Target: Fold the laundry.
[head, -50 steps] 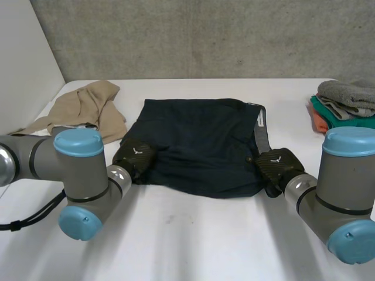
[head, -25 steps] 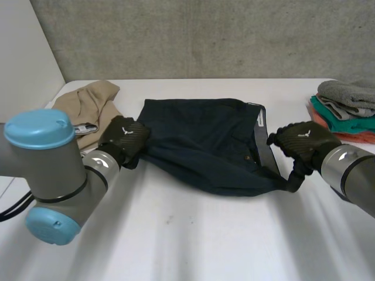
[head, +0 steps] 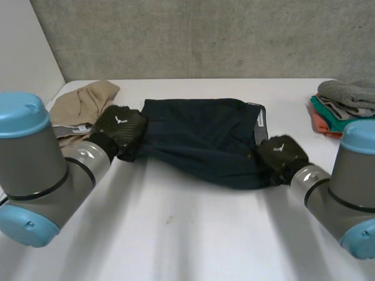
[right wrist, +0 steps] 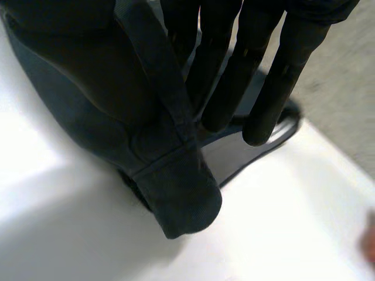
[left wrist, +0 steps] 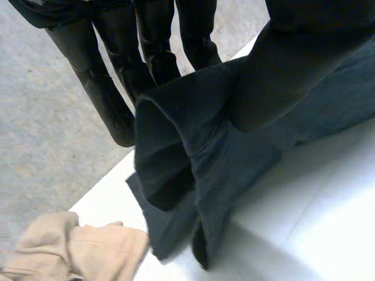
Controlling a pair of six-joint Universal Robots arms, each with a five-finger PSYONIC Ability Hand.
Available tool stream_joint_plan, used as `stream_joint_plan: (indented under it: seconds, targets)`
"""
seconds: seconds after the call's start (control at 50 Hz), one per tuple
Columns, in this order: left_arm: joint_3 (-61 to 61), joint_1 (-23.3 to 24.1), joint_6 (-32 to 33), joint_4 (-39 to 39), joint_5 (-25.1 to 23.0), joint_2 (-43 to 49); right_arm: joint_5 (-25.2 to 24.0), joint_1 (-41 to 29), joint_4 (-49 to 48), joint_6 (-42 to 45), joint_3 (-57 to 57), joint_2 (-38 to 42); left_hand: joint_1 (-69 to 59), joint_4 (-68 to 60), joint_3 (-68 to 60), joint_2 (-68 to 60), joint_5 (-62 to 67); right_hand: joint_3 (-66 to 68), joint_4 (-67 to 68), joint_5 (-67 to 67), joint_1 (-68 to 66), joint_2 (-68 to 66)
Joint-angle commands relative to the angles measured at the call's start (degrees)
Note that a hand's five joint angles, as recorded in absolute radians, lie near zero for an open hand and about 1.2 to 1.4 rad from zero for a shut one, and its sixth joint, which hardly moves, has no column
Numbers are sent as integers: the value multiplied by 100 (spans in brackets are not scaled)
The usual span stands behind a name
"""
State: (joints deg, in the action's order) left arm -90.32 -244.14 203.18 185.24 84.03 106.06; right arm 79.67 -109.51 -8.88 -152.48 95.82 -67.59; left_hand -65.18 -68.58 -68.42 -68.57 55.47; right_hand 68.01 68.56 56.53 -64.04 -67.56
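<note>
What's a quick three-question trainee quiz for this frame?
1. True or false: the left robot hand and the right robot hand each pinch the dark garment.
2. What lies next to the left robot hand, off the garment? A) beige cloth B) red bucket C) book
3. Fill in: the folded stack lies on the robot's ____ side.

Key: 1 true; 2 A; 3 right.
</note>
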Motion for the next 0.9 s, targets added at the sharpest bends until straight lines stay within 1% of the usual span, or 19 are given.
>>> stream_joint_plan:
  seconds: [0.02,0.08,0.14,0.2,0.28,0.36,0.44,0.52,0.54,0.6,0.62,0.68,0.7,0.74,0.76,0.78,0.8,0.84,0.9]
  targets:
    - [329,-274,2,-558,-10,-1260,32,17,965,244,-616,-2194,-1482,-1142,-1158,-1143,1453,1199,1144,1347,-1596,-1244]
    - [725,-301,-15,-752,-1,-1727,-56,61,1877,341,-1456,-2504,-1482,-1142,-1158,-1143,1453,1199,1144,1347,-1596,-1244]
    - [1024,-318,-51,-902,-1,-1931,-240,79,2485,350,-2135,-2487,-1482,-1142,-1158,-1143,1453,1199,1144,1347,-1596,-1244]
    - [1324,-327,-68,-1095,8,-1975,-241,87,2760,385,-2523,-2434,-1482,-1142,-1158,-1143,1453,1199,1144,1347,-1596,-1244]
    - [1403,-371,-59,-1280,-1,-1800,-215,35,2988,464,-2823,-1961,-1482,-1142,-1158,-1143,1453,1199,1144,1347,-1596,-1244]
    - [1386,-433,-16,-1289,-10,-1089,-188,-88,3173,605,-2806,-1398,-1482,-1142,-1158,-1143,1453,1199,1144,1347,-1596,-1244]
    - [1500,-424,20,-1263,17,-237,75,-264,3174,798,-2788,-704,-1482,-1142,-1158,-1143,1453,1199,1144,1347,-1596,-1244]
    - [2122,-433,282,-1210,60,879,470,-290,3068,965,-3025,25,-1482,-1142,-1158,-1143,1453,1199,1144,1347,-1596,-1244]
    - [2585,-424,449,-1166,87,1299,601,-317,2929,974,-3295,305,-1482,-1142,-1158,-1143,1453,1199,1144,1347,-1596,-1244]
    - [3431,-363,774,-1017,139,1794,760,-343,2533,913,-3771,667,-1482,-1142,-1158,-1143,1453,1199,1144,1347,-1596,-1244]
    - [4043,-362,932,-756,200,2013,848,-369,2132,878,-4068,843,-1482,-1142,-1158,-1143,1453,1199,1144,1347,-1596,-1244]
    - [4802,-336,1030,26,219,2121,963,-413,1200,729,-4510,932,-1482,-1142,-1158,-1143,1453,1199,1144,1347,-1596,-1244]
    - [5022,-327,1004,795,210,2103,1015,-422,352,545,-4694,923,-1482,-1142,-1158,-1143,1453,1199,1144,1347,-1596,-1244]
    - [4981,-327,925,1668,219,2051,1007,-440,-628,316,-4757,888,-1482,-1142,-1158,-1143,1453,1199,1144,1347,-1596,-1244]
    - [4937,-336,855,2247,271,1981,1007,-431,-1563,202,-4722,810,-1482,-1142,-1158,-1143,1453,1199,1144,1347,-1596,-1244]
    - [4867,-362,698,3027,306,1815,1059,-431,-1990,166,-4696,757,-1482,-1142,-1158,-1143,1453,1199,1144,1347,-1596,-1244]
    - [4805,-345,635,3383,315,1717,1077,-422,-2395,166,-4669,713,-1482,-1142,-1158,-1143,1453,1199,1144,1347,-1596,-1244]
    - [4647,-327,547,3781,324,1568,1069,-448,-3055,174,-4556,616,-1482,-1142,-1158,-1143,1453,1199,1144,1347,-1596,-1244]
    - [4392,-380,468,3730,342,1427,1077,-449,-3006,166,-4555,607,-1482,-1142,-1158,-1143,1453,1199,1144,1347,-1596,-1244]
